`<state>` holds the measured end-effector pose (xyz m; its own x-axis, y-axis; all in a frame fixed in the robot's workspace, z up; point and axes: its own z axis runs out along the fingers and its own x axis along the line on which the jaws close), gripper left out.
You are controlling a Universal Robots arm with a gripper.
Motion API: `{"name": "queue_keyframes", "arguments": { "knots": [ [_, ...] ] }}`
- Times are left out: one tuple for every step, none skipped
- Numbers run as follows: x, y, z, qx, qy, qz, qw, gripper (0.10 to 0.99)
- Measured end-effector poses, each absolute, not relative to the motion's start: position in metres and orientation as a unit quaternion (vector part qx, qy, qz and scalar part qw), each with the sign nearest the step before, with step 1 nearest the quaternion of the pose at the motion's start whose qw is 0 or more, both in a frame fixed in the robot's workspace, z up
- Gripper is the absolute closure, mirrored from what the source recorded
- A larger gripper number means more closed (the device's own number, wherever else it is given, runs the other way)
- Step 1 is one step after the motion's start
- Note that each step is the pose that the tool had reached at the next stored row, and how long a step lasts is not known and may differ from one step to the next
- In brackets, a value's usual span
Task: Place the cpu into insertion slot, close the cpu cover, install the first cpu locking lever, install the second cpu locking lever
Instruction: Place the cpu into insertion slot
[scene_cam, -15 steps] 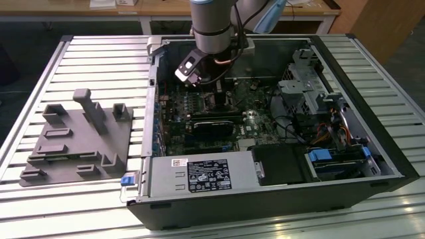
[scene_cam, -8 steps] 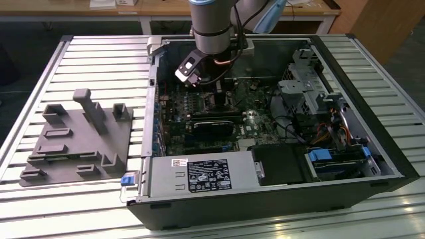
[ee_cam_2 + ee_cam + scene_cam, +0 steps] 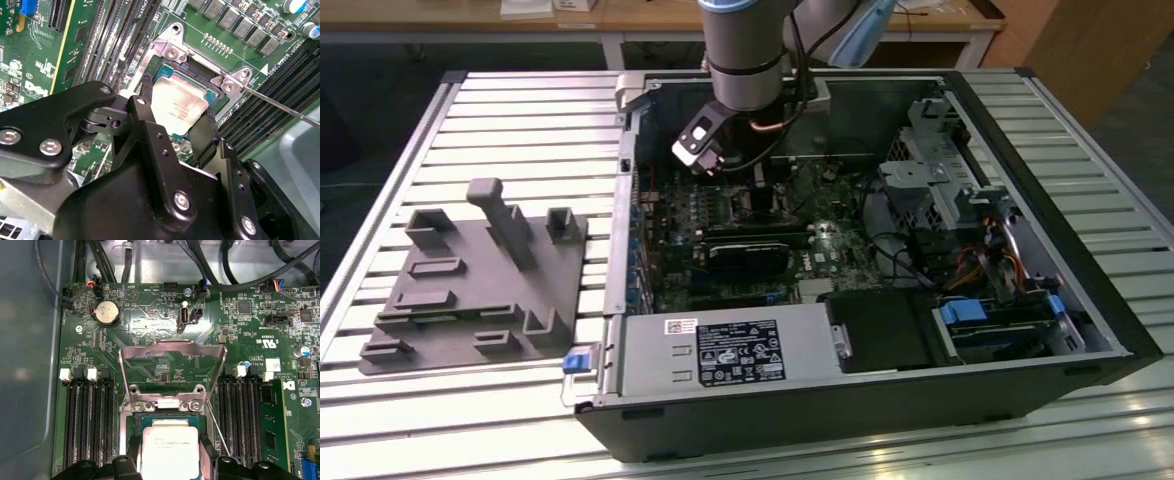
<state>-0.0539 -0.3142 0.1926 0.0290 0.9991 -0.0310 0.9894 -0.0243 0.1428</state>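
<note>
Exterior view: you saw the open computer case (image 3: 854,420) lying on a slatted metal table (image 3: 520,110). Its power supply (image 3: 720,355) carried a white printed label whose text you could not read. In the second wrist view, your gripper (image 3: 176,112) was clamped on the cpu (image 3: 180,102), with its fingers (image 3: 142,102) against opposite edges, at the insertion slot (image 3: 200,80). In the first wrist view, the cpu cover (image 3: 170,347) stood swung open beyond the slot.

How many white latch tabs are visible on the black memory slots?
4, in the first wrist view: two white latch tabs on the round silver battery's side of the open metal-frame cpu cover, two across it. Others may be hidden behind the black gripper.
</note>
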Motion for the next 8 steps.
{"name": "queue_keyframes", "arguments": {
  "knots": [
    [-0.0539,-0.3143,0.1926,0.715,0.696,0.039,0.062,0.545],
    [-0.0539,-0.3143,0.1926,0.714,0.696,0.039,0.062,0.545],
    [-0.0539,-0.3142,0.1926,0.714,0.697,0.039,0.062,0.545],
    [-0.054,-0.3142,0.1925,0.712,0.699,0.039,0.062,0.545],
    [-0.054,-0.3142,0.1925,0.71,0.701,0.039,0.062,0.545],
    [-0.054,-0.3142,0.1925,0.708,0.702,0.039,0.062,0.545],
    [-0.0539,-0.3142,0.1925,0.707,0.704,0.04,0.062,0.545],
    [-0.054,-0.3143,0.1925,0.706,0.705,0.04,0.061,0.545]
  ]
}}
